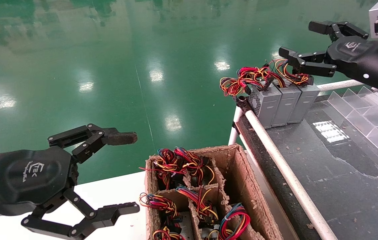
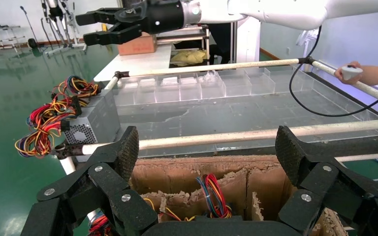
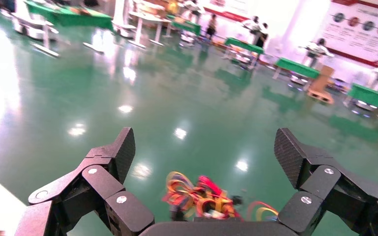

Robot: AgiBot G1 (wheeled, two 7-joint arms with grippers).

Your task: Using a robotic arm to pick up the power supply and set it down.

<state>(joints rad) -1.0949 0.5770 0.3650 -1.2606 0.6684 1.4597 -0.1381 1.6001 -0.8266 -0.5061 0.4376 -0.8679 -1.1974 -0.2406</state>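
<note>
Three grey power supplies stand side by side on the far left corner of the dark table; the left one [image 1: 265, 104] shows a perforated vent face. The right-hand power supply [image 1: 305, 100] carries looping red, yellow and orange wires [image 1: 294, 76]. My right gripper [image 1: 300, 40] hangs open just above those wires, touching nothing. In the right wrist view the wires [image 3: 197, 196] lie below the open right gripper [image 3: 204, 152]. My left gripper [image 1: 130, 173], with a worn brown fingertip, hovers open by the cardboard box, empty [image 2: 207, 147].
A torn cardboard box [image 1: 242, 186] with dividers holds several more wired units beside the table. White rails [image 1: 275, 156] edge the dark table, and clear plastic bins [image 1: 372, 116] line its right side. A person's hand [image 2: 359, 73] holds a device beyond the table.
</note>
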